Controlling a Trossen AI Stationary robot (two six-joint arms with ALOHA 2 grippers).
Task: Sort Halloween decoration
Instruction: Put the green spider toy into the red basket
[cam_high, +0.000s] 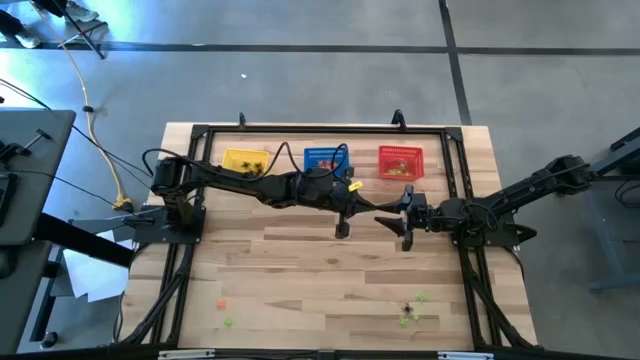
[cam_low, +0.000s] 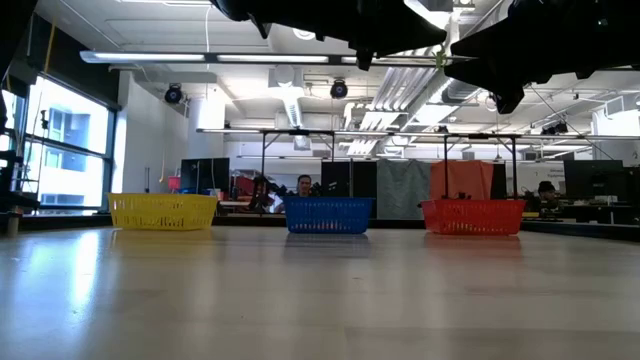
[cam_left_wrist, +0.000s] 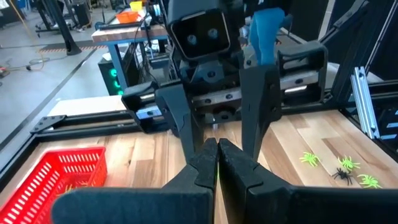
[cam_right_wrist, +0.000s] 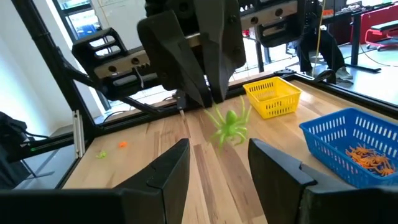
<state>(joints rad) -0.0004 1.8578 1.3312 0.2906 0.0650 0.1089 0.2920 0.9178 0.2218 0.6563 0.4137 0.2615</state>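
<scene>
The left gripper (cam_right_wrist: 208, 93), jaws pressed on a light green plastic spider (cam_right_wrist: 229, 124), dangles it straight ahead of the right gripper (cam_right_wrist: 217, 163), whose jaws stand spread

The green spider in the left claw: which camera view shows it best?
The right wrist view: the green spider hangs from the shut left claw, legs clear. The left wrist view shows only a green sliver between the fingers; high and low views show none of it.
</scene>
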